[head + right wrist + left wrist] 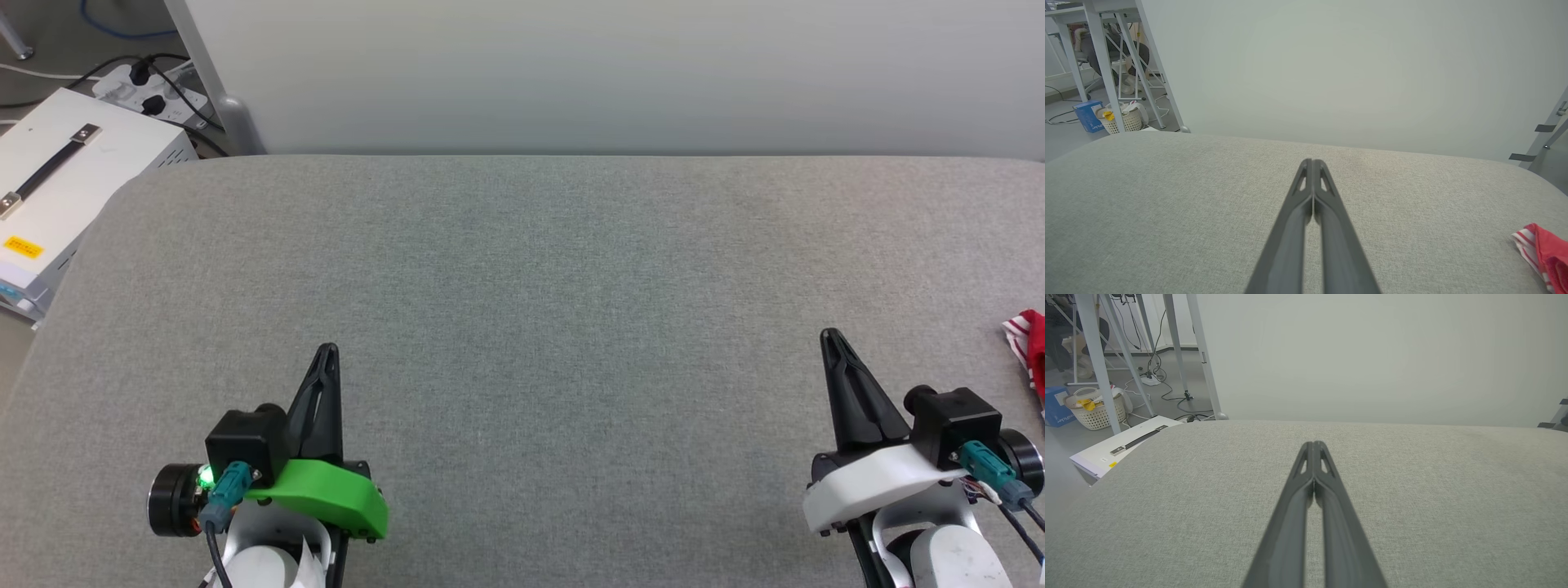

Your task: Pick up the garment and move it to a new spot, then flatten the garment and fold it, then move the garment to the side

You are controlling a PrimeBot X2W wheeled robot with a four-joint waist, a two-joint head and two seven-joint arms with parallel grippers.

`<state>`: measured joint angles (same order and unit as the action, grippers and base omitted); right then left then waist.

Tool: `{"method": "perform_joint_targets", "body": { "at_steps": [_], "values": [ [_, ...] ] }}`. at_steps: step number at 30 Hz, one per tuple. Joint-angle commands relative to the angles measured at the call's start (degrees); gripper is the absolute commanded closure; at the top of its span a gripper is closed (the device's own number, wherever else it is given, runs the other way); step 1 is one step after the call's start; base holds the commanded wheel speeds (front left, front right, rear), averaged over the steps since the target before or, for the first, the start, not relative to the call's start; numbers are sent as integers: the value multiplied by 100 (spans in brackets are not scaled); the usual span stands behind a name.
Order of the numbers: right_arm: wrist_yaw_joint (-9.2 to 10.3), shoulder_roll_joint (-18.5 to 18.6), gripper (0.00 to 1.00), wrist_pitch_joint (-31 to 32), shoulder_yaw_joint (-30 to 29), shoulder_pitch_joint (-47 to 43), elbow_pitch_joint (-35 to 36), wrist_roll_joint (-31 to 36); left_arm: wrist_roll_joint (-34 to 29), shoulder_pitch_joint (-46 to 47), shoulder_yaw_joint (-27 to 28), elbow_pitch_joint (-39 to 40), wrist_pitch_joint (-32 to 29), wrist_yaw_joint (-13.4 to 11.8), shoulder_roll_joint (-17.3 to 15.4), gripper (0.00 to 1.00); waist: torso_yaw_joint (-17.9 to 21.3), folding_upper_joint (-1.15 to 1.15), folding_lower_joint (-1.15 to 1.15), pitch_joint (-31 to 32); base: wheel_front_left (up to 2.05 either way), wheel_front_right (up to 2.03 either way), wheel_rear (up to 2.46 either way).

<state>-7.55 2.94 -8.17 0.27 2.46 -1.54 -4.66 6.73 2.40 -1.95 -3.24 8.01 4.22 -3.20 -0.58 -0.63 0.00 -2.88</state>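
Observation:
A small part of the garment (pixel 1030 349), red cloth with red-and-white striped trim, lies at the right edge of the grey table; most of it is cut off by the frame. The right wrist view shows the same corner of the garment (pixel 1541 253) at its lower right. My right gripper (pixel 831 336) is held well above the table to the left of the garment, apart from it, its fingers pressed together with nothing between them (pixel 1312 163). My left gripper (pixel 326 351) sits at the lower left, also shut and empty (pixel 1314 445).
The grey fabric-covered table (pixel 539 286) spreads across the view, with a pale wall behind it. Off its left edge stand a white case (pixel 57 188) with a black handle and a power strip (pixel 151 94) with cables. A laundry basket (pixel 1096 410) sits on the floor.

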Motion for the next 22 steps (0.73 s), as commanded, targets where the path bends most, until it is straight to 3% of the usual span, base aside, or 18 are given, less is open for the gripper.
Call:
{"method": "perform_joint_targets", "body": {
  "at_steps": [1, 22],
  "values": [
    [3, -2, 100, 51, -3, -71, 30, 77, -59, -104, 12, 22, -23, -45, 15, 100, 1, 29, 0, 6, 0, 0, 0],
    [4, -4, 100, 309, -11, -130, 72, 208, -266, -150, 73, 124, -286, -172, 21, 100, 20, 41, 0, 101, 0, 0, 0]
  ]
}}
